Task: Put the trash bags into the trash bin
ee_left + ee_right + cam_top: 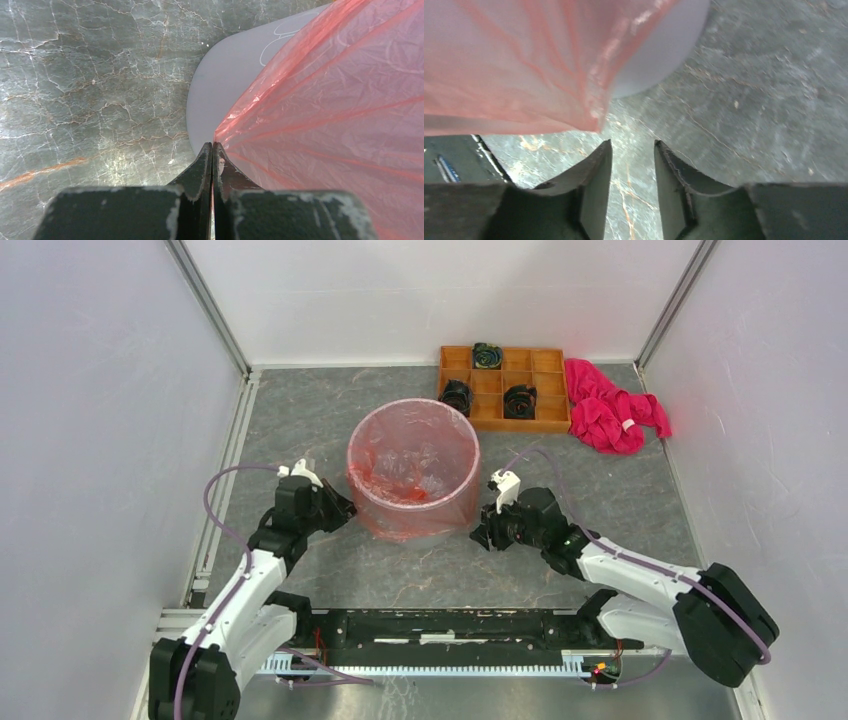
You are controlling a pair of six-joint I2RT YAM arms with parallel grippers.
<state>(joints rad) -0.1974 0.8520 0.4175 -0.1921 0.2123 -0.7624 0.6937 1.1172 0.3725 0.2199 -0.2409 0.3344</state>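
Note:
The light-grey trash bin (466, 502) stands upright mid-table. The translucent red-orange trash bag (400, 468) lines it and hangs over the rim down the outer wall. My left gripper (346, 508) is at the bin's left side. In the left wrist view it (212, 146) is shut on the bag's edge (340, 100), beside the grey bin wall (225, 85). My right gripper (481, 538) is low at the bin's right side. In the right wrist view it (633, 146) is open and empty over the table, just below the bag's hem (514, 65) and the bin wall (664, 60).
An orange-brown compartment tray (503, 425) with three dark round items stands at the back. A magenta-pink cloth (610, 410) lies to its right. White walls close in left, right and back. A metal rail (225, 455) runs along the left edge.

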